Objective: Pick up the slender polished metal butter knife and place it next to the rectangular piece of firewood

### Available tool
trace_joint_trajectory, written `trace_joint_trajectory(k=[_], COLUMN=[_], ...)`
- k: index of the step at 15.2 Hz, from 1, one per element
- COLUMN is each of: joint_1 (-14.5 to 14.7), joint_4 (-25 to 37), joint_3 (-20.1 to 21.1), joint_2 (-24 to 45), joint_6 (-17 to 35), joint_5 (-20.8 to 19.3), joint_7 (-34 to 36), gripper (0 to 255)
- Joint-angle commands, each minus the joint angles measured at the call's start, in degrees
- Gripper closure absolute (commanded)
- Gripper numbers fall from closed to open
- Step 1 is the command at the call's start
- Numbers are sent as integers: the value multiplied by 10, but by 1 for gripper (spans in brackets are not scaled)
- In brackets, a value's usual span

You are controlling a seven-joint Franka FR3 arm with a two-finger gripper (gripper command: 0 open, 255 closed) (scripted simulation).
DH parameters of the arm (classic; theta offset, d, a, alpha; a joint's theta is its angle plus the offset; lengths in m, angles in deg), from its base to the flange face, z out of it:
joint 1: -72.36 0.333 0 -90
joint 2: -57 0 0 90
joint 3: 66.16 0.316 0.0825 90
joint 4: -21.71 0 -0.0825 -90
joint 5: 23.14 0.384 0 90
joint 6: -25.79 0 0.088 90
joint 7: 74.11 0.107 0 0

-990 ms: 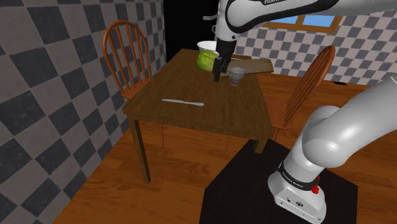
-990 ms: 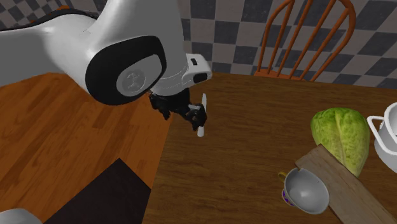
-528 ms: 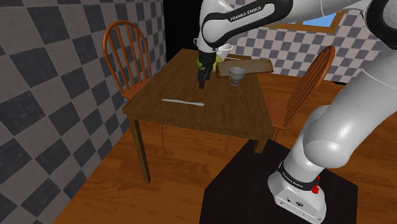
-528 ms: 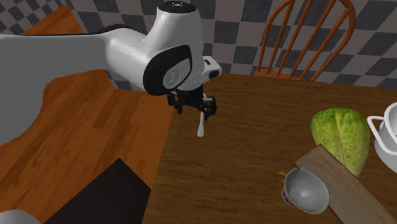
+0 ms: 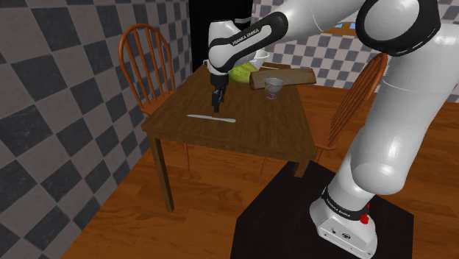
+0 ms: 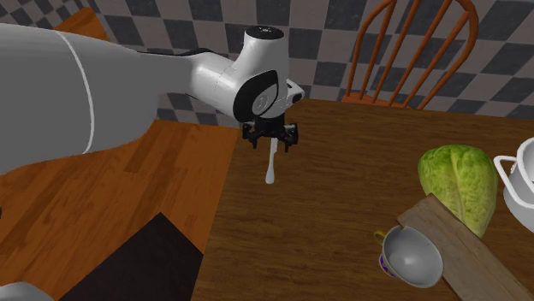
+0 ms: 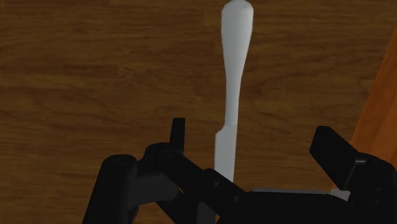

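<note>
On the wooden worktop (image 5: 250,129) the thin knife (image 7: 232,95) looks light, stiff and slippery, so the open, empty tool (image 7: 251,133) should pinch its middle.

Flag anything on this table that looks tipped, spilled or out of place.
Nothing is spilled or broken. The knife lies flat near the edge of the table. Only the firewood, lying beside a cabbage, seems an odd thing for a dining table.

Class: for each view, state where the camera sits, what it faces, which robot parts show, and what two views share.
Shoulder view: beside the stand, looking down over the table; stand and arm show.
Second exterior view: above the table's corner, facing a chair; arm and gripper show.
Wrist view: on the hand, looking down at the knife; fingers show.
All share the knife.
</note>
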Motion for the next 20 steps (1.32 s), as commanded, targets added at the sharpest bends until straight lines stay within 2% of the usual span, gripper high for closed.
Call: trace_joint_trajectory(k=[1, 9, 17, 18, 20], joint_1=[3, 1, 1, 1, 1], joint_4=[28, 7, 7, 7, 7], joint_3=[5, 5, 5, 5, 5], joint_2=[44, 75, 75, 75, 75], joint_6=[12, 64, 64, 64, 64], joint_5=[4, 6, 6, 6, 6], joint_7=[-16, -18, -18, -18, -18], gripper=[0, 0, 0, 255, 255])
